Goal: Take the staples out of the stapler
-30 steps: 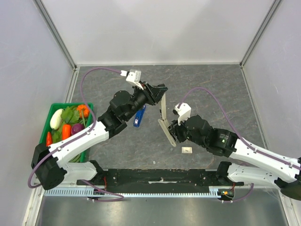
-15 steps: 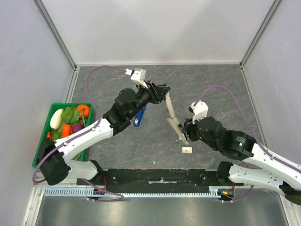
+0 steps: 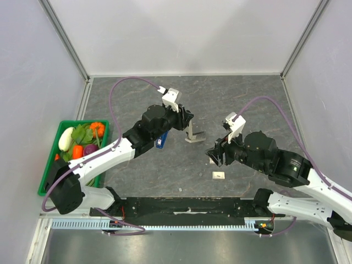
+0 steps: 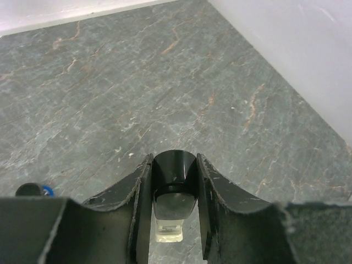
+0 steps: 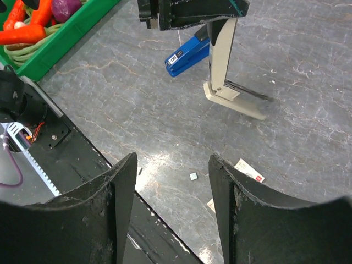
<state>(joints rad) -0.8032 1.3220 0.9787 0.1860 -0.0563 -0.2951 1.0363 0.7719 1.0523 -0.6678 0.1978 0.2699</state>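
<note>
The beige stapler is hinged open at the table's middle. Its upper arm stands upright and its base hangs in the air above the table. My left gripper is shut on the black top end of the upright arm, with the beige part below the fingers. My right gripper is open and empty, to the right of the stapler and nearer the front edge, not touching it. No loose staples can be made out.
A blue stapler lies just left of the beige one, under the left arm. A green basket of vegetables stands at the left edge. A small white label and tiny scraps lie near the front rail.
My right gripper let go of the stapler's base and drew back to the right. My left gripper lowered the stapler, and its base still hangs above the table.
</note>
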